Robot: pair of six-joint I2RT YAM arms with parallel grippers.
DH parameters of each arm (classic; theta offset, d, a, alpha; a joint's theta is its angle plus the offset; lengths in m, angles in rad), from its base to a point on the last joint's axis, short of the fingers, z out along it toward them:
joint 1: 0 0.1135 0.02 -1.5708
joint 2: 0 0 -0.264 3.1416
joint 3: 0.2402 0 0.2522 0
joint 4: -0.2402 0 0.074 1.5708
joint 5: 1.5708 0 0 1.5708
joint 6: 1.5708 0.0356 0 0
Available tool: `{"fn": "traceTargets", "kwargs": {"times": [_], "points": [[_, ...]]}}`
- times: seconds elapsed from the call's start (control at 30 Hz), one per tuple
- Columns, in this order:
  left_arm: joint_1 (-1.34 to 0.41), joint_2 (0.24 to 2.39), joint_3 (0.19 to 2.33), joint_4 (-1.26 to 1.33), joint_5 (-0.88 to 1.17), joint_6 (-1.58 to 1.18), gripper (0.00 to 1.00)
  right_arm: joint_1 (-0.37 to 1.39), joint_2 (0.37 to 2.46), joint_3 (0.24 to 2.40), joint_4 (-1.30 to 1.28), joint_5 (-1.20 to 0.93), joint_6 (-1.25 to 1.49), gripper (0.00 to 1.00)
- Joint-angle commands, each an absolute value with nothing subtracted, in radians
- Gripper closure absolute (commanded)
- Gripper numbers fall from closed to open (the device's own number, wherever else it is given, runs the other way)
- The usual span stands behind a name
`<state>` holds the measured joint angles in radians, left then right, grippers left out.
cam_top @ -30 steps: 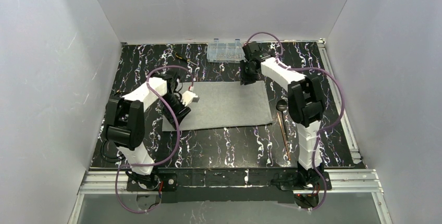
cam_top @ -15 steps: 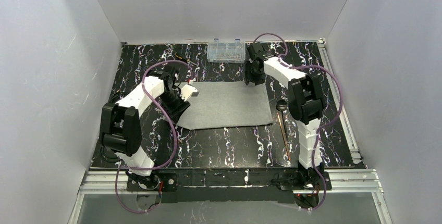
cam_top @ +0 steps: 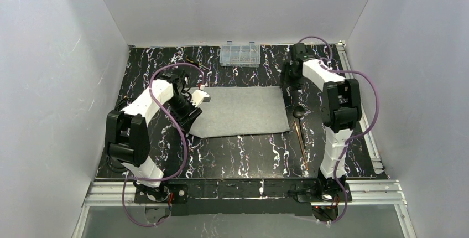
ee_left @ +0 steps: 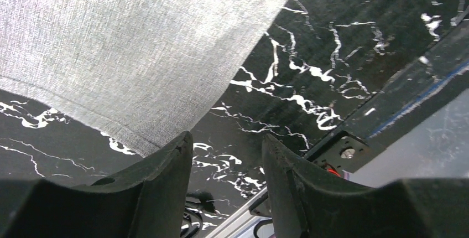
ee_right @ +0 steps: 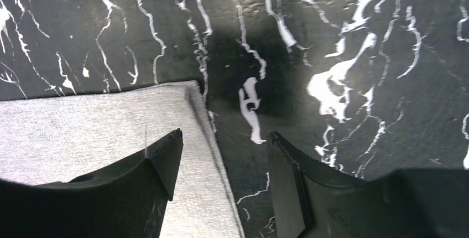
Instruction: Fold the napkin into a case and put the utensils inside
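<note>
Light-grey rectangular cloth napkin (cam_top: 240,110) is spread on black marbled bench (cam_top: 238,155); left jaws are parted, empty, at its left edge. Right jaws are held wide.

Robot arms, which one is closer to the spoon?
The right arm: the spoon lies beside it, just right of the napkin, while the left arm is at the napkin's other end.

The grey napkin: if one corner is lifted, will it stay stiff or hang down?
The napkin lies thin and flat, with a woven texture, so it would probably droop limply. It looks light; a push would likely wrinkle or slide it on the smooth table.
</note>
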<state>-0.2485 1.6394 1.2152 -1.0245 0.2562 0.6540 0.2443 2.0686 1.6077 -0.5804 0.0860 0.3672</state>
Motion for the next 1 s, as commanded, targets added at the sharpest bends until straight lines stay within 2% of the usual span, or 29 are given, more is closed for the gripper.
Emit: {"fn": "traceTargets", "kwargs": {"times": [0.0, 0.03, 0.07, 0.1, 0.13, 0.17, 0.27, 0.33, 0.53, 0.67, 0.83, 0.97], "points": [[-0.245, 1.626, 1.298, -1.195, 0.375, 0.693, 0.49, 0.200, 2.080, 1.631, -0.562, -0.063, 0.376, 0.34], [-0.245, 1.621, 1.303, -1.217, 0.393, 0.700, 0.47, 0.193, 2.093, 1.641, -0.568, -0.089, 0.378, 0.34], [-0.245, 1.613, 1.308, -1.233, 0.414, 0.707, 0.27, 0.189, 2.104, 1.648, -0.567, -0.110, 0.379, 0.34], [-0.245, 1.605, 1.313, -1.246, 0.432, 0.708, 0.22, 0.187, 2.113, 1.650, -0.567, -0.125, 0.379, 0.34], [-0.245, 1.598, 1.318, -1.258, 0.452, 0.710, 0.05, 0.186, 2.119, 1.648, -0.567, -0.134, 0.379, 0.34], [-0.245, 1.592, 1.326, -1.263, 0.466, 0.707, 0.02, 0.185, 2.123, 1.641, -0.562, -0.148, 0.381, 0.34], [-0.237, 1.601, 1.358, -1.261, 0.491, 0.683, 0.01, 0.181, 2.130, 1.609, -0.534, -0.192, 0.396, 0.35], [-0.235, 1.619, 1.367, -1.201, 0.436, 0.638, 0.02, 0.181, 2.138, 1.598, -0.523, -0.215, 0.404, 0.36], [-0.207, 1.721, 1.351, -0.940, 0.198, 0.550, 0.19, 0.181, 2.145, 1.561, -0.524, -0.210, 0.430, 0.40], [-0.204, 1.791, 1.337, -0.831, 0.092, 0.572, 0.25, 0.177, 2.136, 1.519, -0.495, -0.238, 0.454, 0.42], [-0.204, 1.848, 1.318, -0.780, 0.069, 0.585, 0.33, 0.177, 2.137, 1.463, -0.430, -0.278, 0.488, 0.54], [-0.204, 1.861, 1.301, -0.775, 0.089, 0.593, 0.38, 0.177, 2.111, 1.431, -0.392, -0.266, 0.508, 0.75]]}}
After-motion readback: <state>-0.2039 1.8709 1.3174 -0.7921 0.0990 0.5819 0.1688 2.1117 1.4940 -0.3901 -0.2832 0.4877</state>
